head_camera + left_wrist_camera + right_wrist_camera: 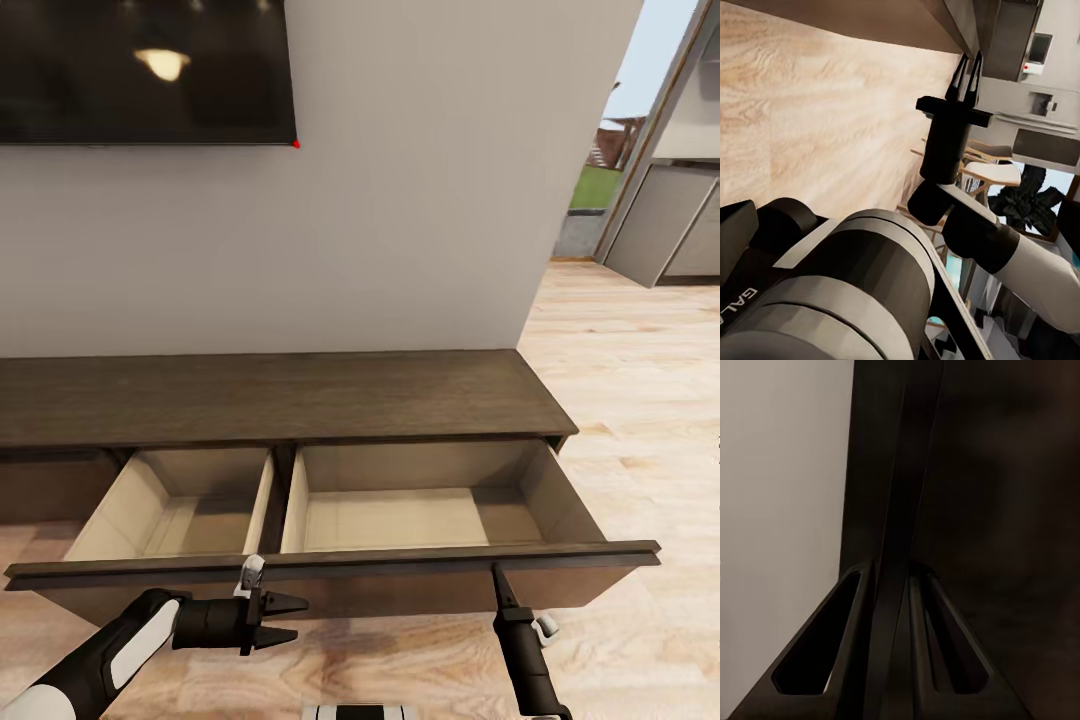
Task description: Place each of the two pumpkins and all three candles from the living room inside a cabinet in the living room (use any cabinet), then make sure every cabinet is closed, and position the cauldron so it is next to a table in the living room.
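The cabinet (280, 395), a long low dark brown unit, stands against the wall with its wide drawer front (400, 590) pulled out toward me. Two pale wood compartments show, the left one (190, 520) and the right one (410, 515), both empty. My right gripper (497, 575) points up at the front's top edge, its fingers closed around that thin dark lip (894, 570); the left wrist view shows it from the side (970, 71). My left gripper (298, 619) hangs open just below the front, pointing right, holding nothing. Pumpkins, candles, cauldron and table are out of view.
A black TV (140, 70) hangs on the wall above the unit. Light wood floor (640, 400) runs right toward a doorway (640, 200) with grey kitchen units beyond. The pulled-out front stands between me and the compartments.
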Motion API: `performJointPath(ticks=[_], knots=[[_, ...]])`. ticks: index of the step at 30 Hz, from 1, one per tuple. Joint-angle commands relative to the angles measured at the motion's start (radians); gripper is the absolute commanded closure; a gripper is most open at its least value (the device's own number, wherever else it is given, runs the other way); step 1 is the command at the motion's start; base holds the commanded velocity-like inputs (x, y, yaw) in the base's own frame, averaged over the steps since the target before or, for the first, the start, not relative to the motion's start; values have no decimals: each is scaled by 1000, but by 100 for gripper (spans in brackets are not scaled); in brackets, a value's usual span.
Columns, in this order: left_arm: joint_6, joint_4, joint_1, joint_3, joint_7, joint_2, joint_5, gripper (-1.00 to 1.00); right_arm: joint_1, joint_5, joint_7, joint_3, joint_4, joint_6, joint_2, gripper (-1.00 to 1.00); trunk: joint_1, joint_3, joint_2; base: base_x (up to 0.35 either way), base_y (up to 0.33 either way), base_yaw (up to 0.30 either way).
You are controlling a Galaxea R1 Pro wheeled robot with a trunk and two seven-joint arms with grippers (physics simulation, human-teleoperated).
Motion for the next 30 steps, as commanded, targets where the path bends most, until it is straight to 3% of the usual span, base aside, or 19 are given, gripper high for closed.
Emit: performJointPath(ticks=[1, 24, 25, 30], knots=[[4, 0, -1, -4, -1, 1, 5, -100, 0, 1, 1, 18, 2, -6, 0, 100, 0, -1, 0, -53, 0, 0], [4, 0, -1, -4, -1, 1, 5, -100, 0, 1, 1, 18, 2, -6, 0, 100, 0, -1, 0, -24, 0, 0], [4, 0, -1, -4, -1, 1, 5, -100, 0, 1, 1, 18, 2, -6, 0, -100, 0, -1, 0, 0, 0, 0], [4, 0, -1, -4, 0, 1, 6, -100, 1, 1, 1, 18, 3, -6, 0, -100, 0, -1, 0, 0, 0, 0]])
